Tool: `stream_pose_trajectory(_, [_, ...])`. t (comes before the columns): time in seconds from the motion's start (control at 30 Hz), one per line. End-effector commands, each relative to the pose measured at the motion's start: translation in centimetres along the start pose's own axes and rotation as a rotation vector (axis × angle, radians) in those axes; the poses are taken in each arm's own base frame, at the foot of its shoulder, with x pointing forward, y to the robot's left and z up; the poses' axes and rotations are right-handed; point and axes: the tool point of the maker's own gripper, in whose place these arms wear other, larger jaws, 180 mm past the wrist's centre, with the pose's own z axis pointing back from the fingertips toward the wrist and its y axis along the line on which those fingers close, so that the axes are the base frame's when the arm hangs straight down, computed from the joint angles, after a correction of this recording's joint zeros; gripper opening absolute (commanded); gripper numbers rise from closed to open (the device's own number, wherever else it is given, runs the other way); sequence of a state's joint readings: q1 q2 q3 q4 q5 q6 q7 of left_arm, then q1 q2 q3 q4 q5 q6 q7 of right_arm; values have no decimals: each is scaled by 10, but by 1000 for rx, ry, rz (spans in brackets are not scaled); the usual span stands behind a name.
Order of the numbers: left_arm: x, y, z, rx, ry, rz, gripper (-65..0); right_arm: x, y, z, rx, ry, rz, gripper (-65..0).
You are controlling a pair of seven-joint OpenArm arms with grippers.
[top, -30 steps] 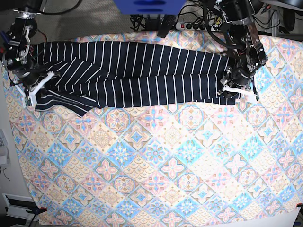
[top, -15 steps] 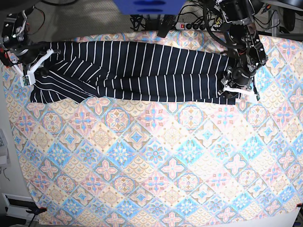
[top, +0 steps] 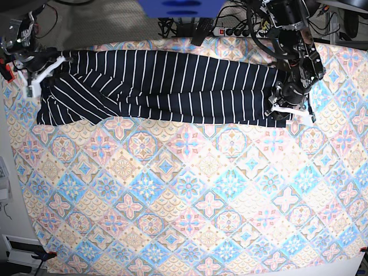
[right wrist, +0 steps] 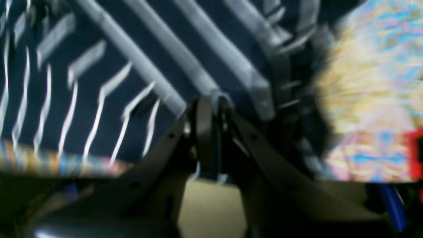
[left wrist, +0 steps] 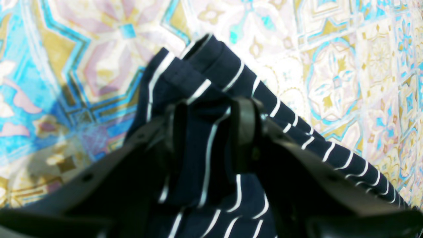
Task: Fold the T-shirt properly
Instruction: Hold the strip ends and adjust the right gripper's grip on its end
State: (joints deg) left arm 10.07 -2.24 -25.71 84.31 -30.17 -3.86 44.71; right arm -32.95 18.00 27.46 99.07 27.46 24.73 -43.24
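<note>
Here we see the striped T-shirt (top: 167, 86) lying as a long band across the far part of the tile-patterned cloth (top: 190, 195). The left gripper (left wrist: 208, 132) pinches a bunched corner of the shirt between its fingers. The right gripper (right wrist: 211, 132) has its jaws almost together at the shirt's other end; whether fabric is caught we cannot tell.

pastel tile-patterned cloth (top: 190, 195) carries the striped t-shirt (top: 172, 86) along its far edge

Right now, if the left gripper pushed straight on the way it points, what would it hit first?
The T-shirt bunched between its jaws; just past that folded corner lies the patterned cloth.
</note>
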Motion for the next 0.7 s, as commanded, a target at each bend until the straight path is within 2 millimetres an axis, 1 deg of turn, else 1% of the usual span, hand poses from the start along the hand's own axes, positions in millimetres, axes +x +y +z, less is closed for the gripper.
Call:
stream_pose_trajectory(0.0, [14,-1,2,-3,-38,-10,-432,4,-13,8,-45,-22,-23,-614])
stream_pose_trajectory(0.03, [15,-2,2,-5,-41,-10,-432,8,-18,10,-70,-52,-65,-614])
stream_pose_trajectory(0.1, [15,-1,3,-5,-42,-9,-428,20,-25,13,-97,-95,-93,-614])
stream_pose_trajectory(0.17, [15,-3,3,-16,-43,9,-426,33,-22,12,-93,-129,-86,-614])
stream_pose_trajectory(0.2, [17,-3,5,-27,-51,26,-426,36,-20,13,-88,-136,-81,-613])
stream_pose_trajectory(0.23, [27,0,10,-30,-74,44,-425,43,-14,11,-75,-151,-71,-613])
stream_pose_trajectory(0.3, [35,5,20,-39,-94,75,-425,57,11,0,-10,-171,-39,-613])
stream_pose_trajectory(0.37, [40,4,25,-61,-92,103,-425,67,35,-7,51,-184,-1,-612])
stream_pose_trajectory(0.43, [53,12,33,-63,-91,95,-424,76,60,-12,111,-193,35,-612])
stream_pose_trajectory(0.47, [56,14,35,-66,-83,92,-424,78,73,-16,146,-192,51,-612])
stream_pose_trajectory(0.5, [58,16,36,-68,-77,94,-424,81,81,-20,166,-184,89,-612])
stream_pose_trajectory(0.57, [65,22,39,-60,-70,71,-424,76,102,-29,204,-140,201,-595])
stream_pose_trajectory(0.63, [65,27,41,-50,-48,56,-424,69,124,-37,223,-105,307,-555])
stream_pose_trajectory(0.67, [63,27,42,-49,-35,53,-424,64,129,-39,220,-87,353,-530])
